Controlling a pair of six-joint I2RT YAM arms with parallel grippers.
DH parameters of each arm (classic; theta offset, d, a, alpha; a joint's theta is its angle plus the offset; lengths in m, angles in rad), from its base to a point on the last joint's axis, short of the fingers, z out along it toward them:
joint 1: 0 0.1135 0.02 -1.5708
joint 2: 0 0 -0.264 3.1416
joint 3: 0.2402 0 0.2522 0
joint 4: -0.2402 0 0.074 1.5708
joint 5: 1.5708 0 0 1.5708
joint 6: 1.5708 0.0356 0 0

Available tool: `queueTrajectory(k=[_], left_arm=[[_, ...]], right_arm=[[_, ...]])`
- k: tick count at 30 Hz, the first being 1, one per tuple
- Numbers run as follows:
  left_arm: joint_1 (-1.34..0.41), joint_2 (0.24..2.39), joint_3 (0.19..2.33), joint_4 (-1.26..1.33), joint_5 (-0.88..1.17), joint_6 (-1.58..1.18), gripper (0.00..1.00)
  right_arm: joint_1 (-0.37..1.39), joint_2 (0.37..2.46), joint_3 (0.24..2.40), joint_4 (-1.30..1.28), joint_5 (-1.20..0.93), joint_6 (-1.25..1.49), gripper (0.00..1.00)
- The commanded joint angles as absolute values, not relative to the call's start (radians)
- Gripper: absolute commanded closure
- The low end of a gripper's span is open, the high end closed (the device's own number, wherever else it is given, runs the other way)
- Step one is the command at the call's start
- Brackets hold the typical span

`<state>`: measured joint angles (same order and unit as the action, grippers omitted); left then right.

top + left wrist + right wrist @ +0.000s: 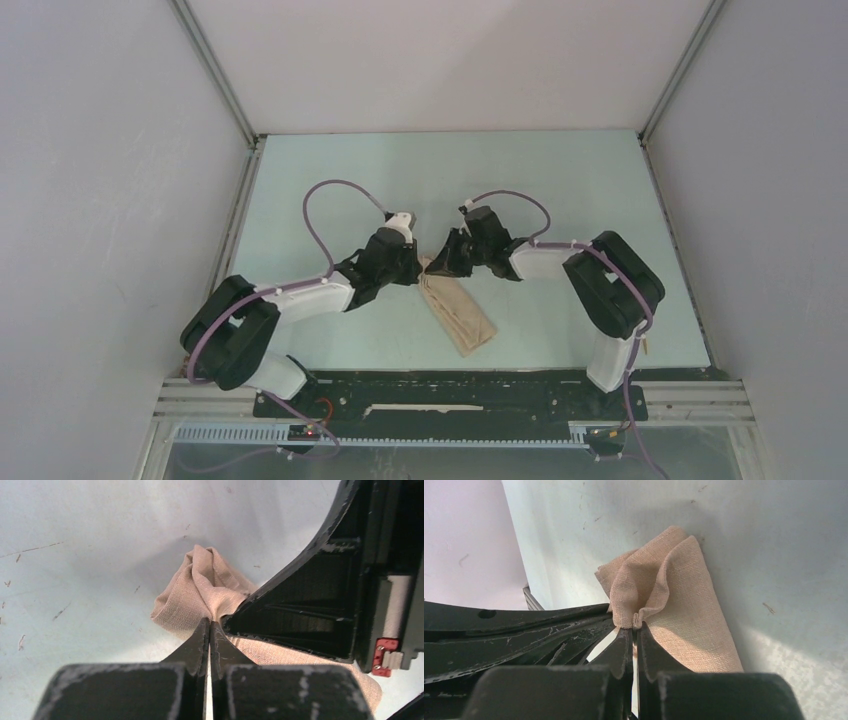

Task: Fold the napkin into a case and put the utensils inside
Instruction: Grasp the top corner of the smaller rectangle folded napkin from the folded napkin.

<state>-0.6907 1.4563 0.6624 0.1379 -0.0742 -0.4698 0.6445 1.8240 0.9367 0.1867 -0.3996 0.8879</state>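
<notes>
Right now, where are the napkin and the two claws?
napkin [465, 320], top view, on its flat folded near end.
left claw [210, 623], left wrist view, between fingertips shut on the napkin.
right claw [634, 629], right wrist view, between fingertips pinching a napkin fold.

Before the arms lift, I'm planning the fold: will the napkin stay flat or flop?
Probably floppy: the napkin bunches into soft creases where the left pincer and right pincer pinch it. Likely light, being thin; its woven texture should resist slipping.

No text, label, brand, number or sign can be read anywhere.
</notes>
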Motion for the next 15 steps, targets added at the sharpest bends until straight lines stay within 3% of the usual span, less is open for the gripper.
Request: queueTrajectory(k=[1, 5, 8, 12, 15], left_arm=[[-0.686, 1.424, 0.666, 0.212, -0.050, -0.459, 1.00], [-0.684, 1.437, 0.646, 0.240, -0.045, -0.492, 1.00], [-0.683, 1.436, 0.635, 0.222, -0.068, -0.503, 1.00], [-0.678, 1.417, 0.603, 0.226, -0.094, -0.512, 1.00], [-0.672, 1.406, 0.586, 0.227, -0.097, -0.511, 1.00]], right_arm=[[0.668, 1.858, 0.936, 0.301, -0.427, 0.854, 1.00], [0.673, 1.991, 1.019, 0.312, -0.510, 0.792, 1.00], [0.686, 1.966, 1.009, 0.310, -0.495, 0.758, 1.00], [0.664, 1.920, 0.997, 0.287, -0.540, 0.752, 0.91], [0.660, 1.862, 0.973, 0.273, -0.535, 0.739, 0.76]])
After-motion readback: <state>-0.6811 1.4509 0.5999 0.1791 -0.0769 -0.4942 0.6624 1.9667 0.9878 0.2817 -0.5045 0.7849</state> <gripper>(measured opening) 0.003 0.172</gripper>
